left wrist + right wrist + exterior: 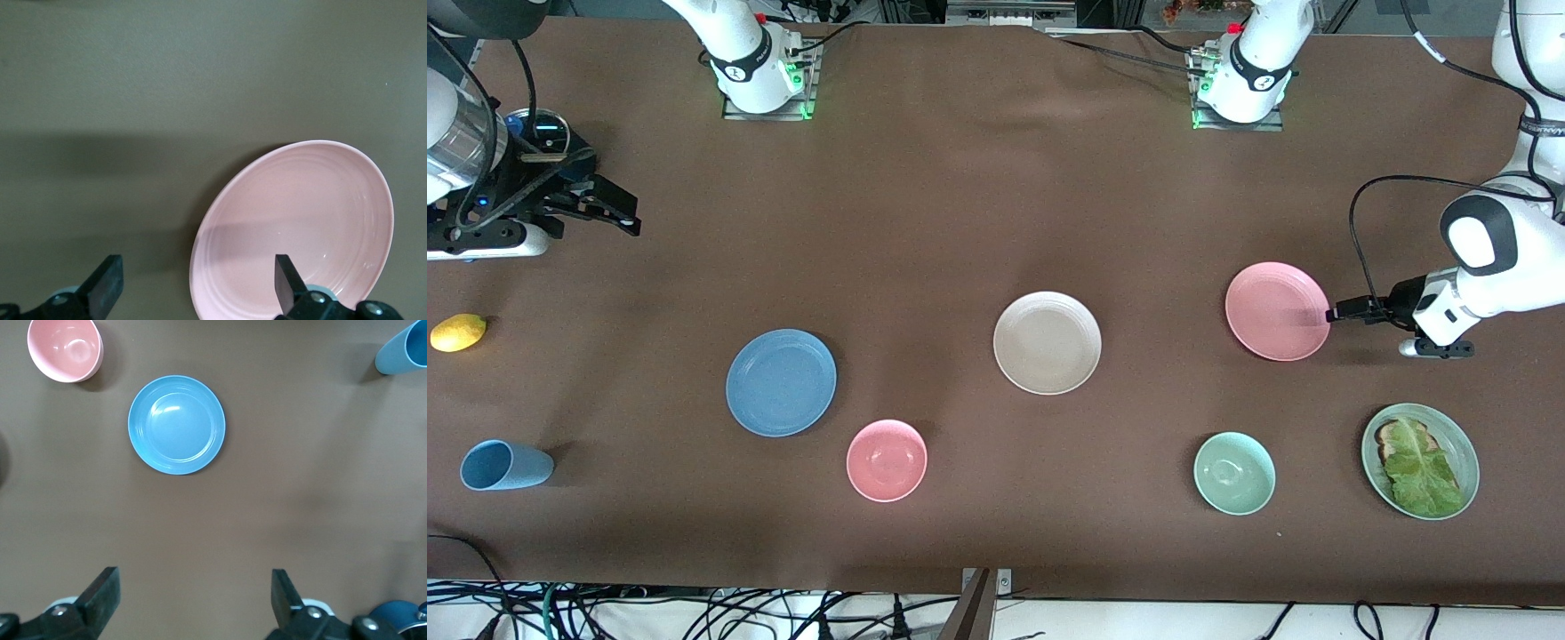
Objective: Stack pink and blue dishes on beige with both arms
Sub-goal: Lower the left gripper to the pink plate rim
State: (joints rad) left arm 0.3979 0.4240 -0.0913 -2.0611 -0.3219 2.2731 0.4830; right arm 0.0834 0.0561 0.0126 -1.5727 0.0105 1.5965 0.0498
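- Nothing is stacked yet: we see the beige plate (1047,342) bare at the counter's middle, the blue plate (781,382) toward the right arm's end, and the pink plate (1277,311) toward the left arm's end.
- Our left hand (1336,314) is spread wide, low at the pink plate's rim, gripping nothing.
- Our right hand (618,213) hangs wide and empty over the counter's edge at its own end.
- The left hand is not touching the rim.

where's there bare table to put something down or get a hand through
Widest bare stretch: between the arm bases and the row of blue plate, beige plate and pink plate. Another gap lies between pink bowl and green bowl. Crowded: around the pink plate, where the open left end effector sits at its rim.
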